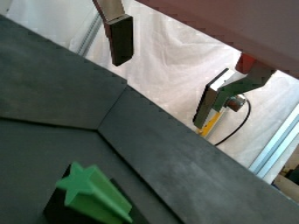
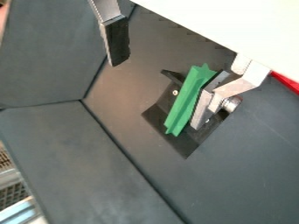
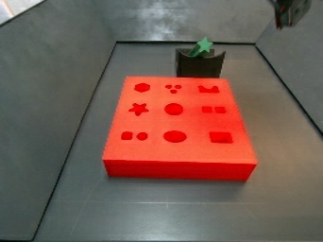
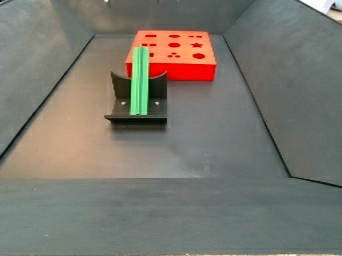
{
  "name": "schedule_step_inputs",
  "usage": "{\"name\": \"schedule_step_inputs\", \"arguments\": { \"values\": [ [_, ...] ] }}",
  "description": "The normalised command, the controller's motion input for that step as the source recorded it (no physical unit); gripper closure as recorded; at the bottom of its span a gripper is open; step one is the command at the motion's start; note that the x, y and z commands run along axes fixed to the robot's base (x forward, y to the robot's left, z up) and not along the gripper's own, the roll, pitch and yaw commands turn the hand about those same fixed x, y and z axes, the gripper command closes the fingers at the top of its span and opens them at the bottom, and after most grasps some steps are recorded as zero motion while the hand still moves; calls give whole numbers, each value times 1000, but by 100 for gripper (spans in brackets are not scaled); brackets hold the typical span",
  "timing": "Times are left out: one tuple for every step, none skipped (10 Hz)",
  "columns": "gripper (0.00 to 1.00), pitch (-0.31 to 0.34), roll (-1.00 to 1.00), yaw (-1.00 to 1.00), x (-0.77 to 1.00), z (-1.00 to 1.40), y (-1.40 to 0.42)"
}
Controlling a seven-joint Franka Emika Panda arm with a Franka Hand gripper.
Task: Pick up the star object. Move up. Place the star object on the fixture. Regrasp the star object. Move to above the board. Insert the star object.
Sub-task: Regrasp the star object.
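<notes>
**Anna:** Side views both show the star object (image 4: 139, 85) parked in the fixture (image 4: 136, 118), leaning back against the bracket, well short of the board (image 4: 174, 55). Nobody's holding it!

**Ben:** Right, and the gripper (image 2: 176, 54) is up and away. In a wrist view its fingers (image 2: 115, 39) stand wide apart with nothing between them; the green rod just lies on the fixture below. In a side view only a dark bit of the gripper (image 3: 293, 12) peeks in at the top corner.

**Anna:** How will that rod handle?

**Ben:** Looks like rigid plastic, light, slim and ridged. I'd guess the ridges help the pads bite, but a skewed pinch could twist it. Best taken across the free upper stretch, above the notch.

**Anna:** And the board's pockets?

**Ben:** All empty, as far as I can see: star cutout (image 3: 140, 109), circles, squares, the lot. The fixture is the only thing carrying anything, and that's our star, end-on in a wrist view (image 1: 93, 192). Regrasp comes next, I reckon.
</notes>
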Motion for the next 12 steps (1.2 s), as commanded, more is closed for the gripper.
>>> {"name": "schedule_step_inputs", "arguments": {
  "values": [
    [0, -155, 59, 55, 51, -1000, 34],
    [0, -163, 63, 26, 54, -1000, 33],
    [0, -155, 62, -17, 54, -1000, 33],
    [0, -150, 60, -35, 55, -1000, 32],
    [0, -123, 55, -68, 54, -1000, 29],
    [0, -109, 56, -78, 54, -1000, 31],
    [0, -80, 54, -82, 54, -1000, 27],
    [0, -61, 53, -81, 54, -921, 21],
    [0, -34, 53, -69, 50, -705, 14],
    [0, -21, 55, -61, 49, -595, 12],
    [0, -7, 54, -44, 54, -445, 6],
    [0, 16, 58, -26, 60, -243, 2]
  ]
}}
